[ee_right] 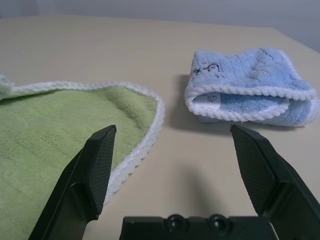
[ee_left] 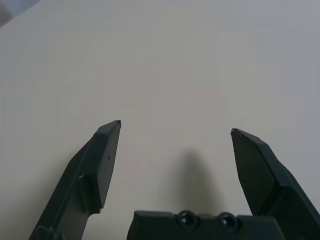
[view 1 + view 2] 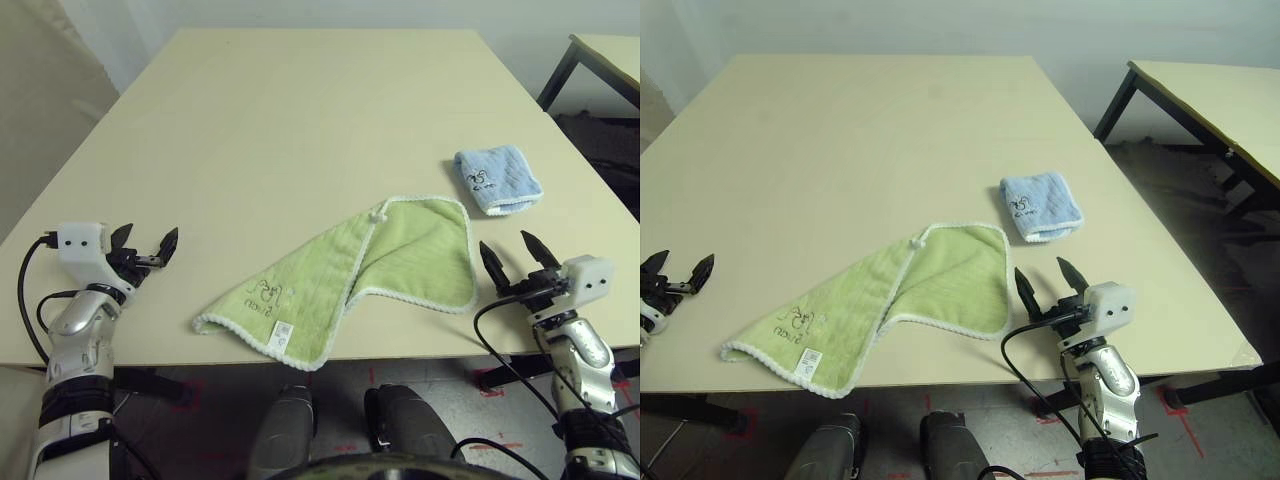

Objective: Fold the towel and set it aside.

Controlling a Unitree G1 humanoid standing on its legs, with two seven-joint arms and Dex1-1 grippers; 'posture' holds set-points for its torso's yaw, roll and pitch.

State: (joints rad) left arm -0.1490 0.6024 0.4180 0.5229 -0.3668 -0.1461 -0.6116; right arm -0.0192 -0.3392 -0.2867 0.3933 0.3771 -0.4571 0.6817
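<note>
Nearest the robot, both claws hover low over the front edge of the pale worktop (image 3: 300,110), one at each side; the left claw (image 3: 147,248) is spread wide with nothing between its fingers, bare worktop ahead of it, well apart from the cloth; the right claw (image 3: 518,262) is likewise released, its two black fingers parted, sitting just beside the right-hand edge of the towel (image 3: 340,280) without touching it; the towel, light green terry with white stitched edging, lies between the two claws near the front edge of the worktop, partly folded so one flap overlaps the rest along a diagonal crease; its dark embroidered logo (image 3: 262,296) and small white label tag (image 3: 283,331) sit on the near left corner, which reaches close to the worktop edge; a small white loop (image 3: 378,214) shows at the far edge of the fold; a little farther back and to the right, apart from the green cloth, lies a smaller light-blue folded towel (image 3: 497,179); beyond the right side stands a second table (image 3: 1210,100) with dark legs
</note>
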